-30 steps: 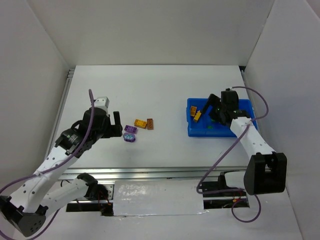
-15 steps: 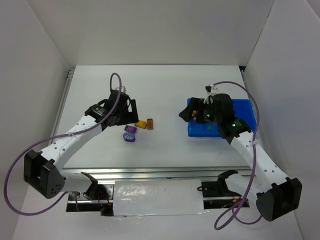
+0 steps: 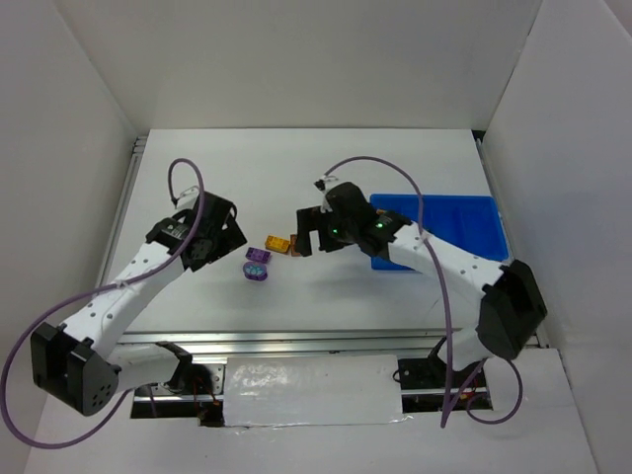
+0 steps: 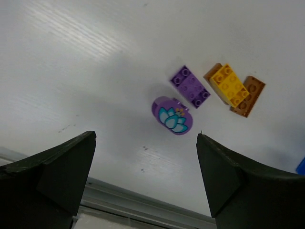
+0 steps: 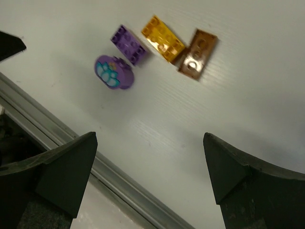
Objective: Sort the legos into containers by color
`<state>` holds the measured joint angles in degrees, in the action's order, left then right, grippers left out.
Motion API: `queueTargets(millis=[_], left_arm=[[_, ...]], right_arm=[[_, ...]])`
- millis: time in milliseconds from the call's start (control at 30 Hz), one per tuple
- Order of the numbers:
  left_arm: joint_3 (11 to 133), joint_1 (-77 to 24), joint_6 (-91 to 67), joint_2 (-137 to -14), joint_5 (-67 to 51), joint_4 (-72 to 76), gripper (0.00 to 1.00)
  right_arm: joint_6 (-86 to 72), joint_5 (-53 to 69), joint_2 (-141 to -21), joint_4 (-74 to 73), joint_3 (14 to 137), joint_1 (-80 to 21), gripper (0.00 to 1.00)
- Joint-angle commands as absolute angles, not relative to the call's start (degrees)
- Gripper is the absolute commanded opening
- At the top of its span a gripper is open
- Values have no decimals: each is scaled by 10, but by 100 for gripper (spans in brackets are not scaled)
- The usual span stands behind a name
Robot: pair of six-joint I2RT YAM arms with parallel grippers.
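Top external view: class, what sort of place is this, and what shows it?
Probably a robot test cell: plain white panel walls box in a white table holding two cabled robot arms, a bright blue plastic tray and small coloured plastic toy bricks.

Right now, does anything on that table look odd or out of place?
Nothing is spilled or broken. Four pieces lie loose on the table, outside the blue tray: a purple brick, a yellow brick, a brown brick, and a rounded purple piece with a flower print, the only one that is not rectangular.
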<state>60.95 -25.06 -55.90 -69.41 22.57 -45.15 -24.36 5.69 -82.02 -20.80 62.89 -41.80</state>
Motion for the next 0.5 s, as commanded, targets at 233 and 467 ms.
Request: queueTargets(millis=[233, 467], left_arm=[[658, -204, -474, -577, 317, -537, 100], [587, -200, -417, -505, 382, -490, 99]], right_arm=[[-166, 2, -1124, -245, 915, -555, 100], [-140, 8, -1232, -292, 1026, -576, 95]])
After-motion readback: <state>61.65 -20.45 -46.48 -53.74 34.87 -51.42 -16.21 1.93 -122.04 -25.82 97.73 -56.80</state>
